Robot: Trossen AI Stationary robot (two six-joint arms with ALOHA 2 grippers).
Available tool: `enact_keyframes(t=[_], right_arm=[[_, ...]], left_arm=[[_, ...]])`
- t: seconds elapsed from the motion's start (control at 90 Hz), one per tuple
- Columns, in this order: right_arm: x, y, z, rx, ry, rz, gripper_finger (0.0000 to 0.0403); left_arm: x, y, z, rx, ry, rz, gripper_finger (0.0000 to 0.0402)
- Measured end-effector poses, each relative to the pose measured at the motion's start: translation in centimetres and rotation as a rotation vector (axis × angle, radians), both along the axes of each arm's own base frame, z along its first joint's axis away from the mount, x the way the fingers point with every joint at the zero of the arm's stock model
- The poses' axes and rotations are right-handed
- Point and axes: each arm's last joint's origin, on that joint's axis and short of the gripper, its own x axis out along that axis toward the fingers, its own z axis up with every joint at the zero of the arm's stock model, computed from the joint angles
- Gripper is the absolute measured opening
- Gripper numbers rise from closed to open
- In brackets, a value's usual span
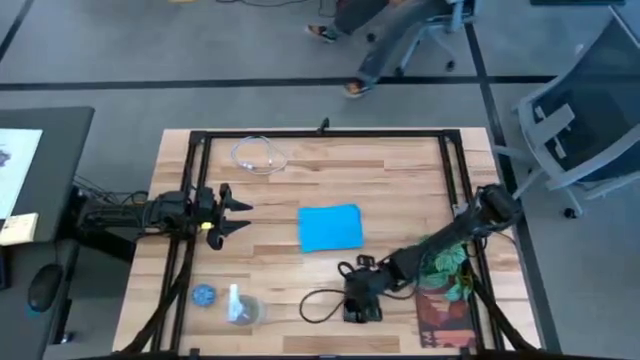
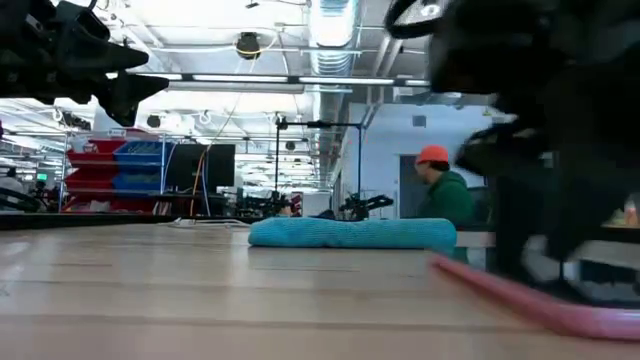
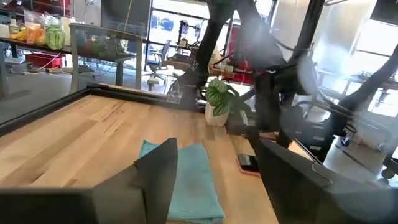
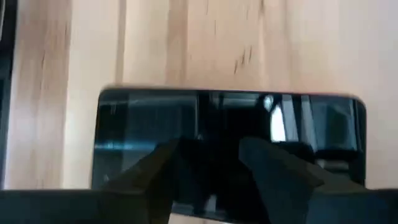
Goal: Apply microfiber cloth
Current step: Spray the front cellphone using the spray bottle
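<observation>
The sky-blue microfiber cloth (image 1: 330, 227) lies flat in the middle of the table, untouched; it also shows in the low view (image 2: 350, 233) and the left wrist view (image 3: 189, 180). My left gripper (image 1: 238, 215) hovers open to the cloth's left, above the table, its fingers pointing at the cloth. My right gripper (image 1: 362, 297) is down near the table's front edge, open, over a black phone (image 4: 230, 134) that lies flat on the wood. Its two fingers stand over the phone's screen. My right gripper points down at the black phone's screen (image 4: 211, 124), with its fingers (image 4: 165, 177) spaced along the phone's length. Whether they touch the glass I cannot tell.
A black cable (image 1: 318, 305) loops by the phone. A small round blue disc (image 1: 204, 294) and a clear object (image 1: 242, 308) sit at the front left, and a clear loop (image 1: 260, 157) at the back left. A potted plant (image 1: 448, 262) and a reddish mat (image 1: 445, 318) are at the right.
</observation>
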Motion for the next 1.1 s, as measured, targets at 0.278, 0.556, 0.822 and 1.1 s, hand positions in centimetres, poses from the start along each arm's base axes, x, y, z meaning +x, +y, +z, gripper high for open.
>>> enact_keyframes(t=[0.278, 0.556, 0.822, 1.1], right_arm=[[0.5, -1.9, 5.7, 0.025, -0.131, -0.027, 0.0169], [-1.2, 0.6, 4.5, 0.222, 0.005, -0.393, 0.0169], [-2.6, 0.7, 0.9, 0.375, 0.081, -0.699, 0.021], [-2.7, -0.5, -0.7, 0.456, -0.031, -0.821, 0.0245]], left_arm=[[0.0, 0.0, 0.0, 0.0, 0.0, 0.0, 0.0196], [0.0, 0.0, 0.0, 0.0, 0.0, 0.0, 0.0196], [0.0, 0.0, 0.0, -0.035, -0.001, 0.0, 0.0196], [0.0, 0.0, 0.0, -0.166, -0.008, -0.002, 0.0196]])
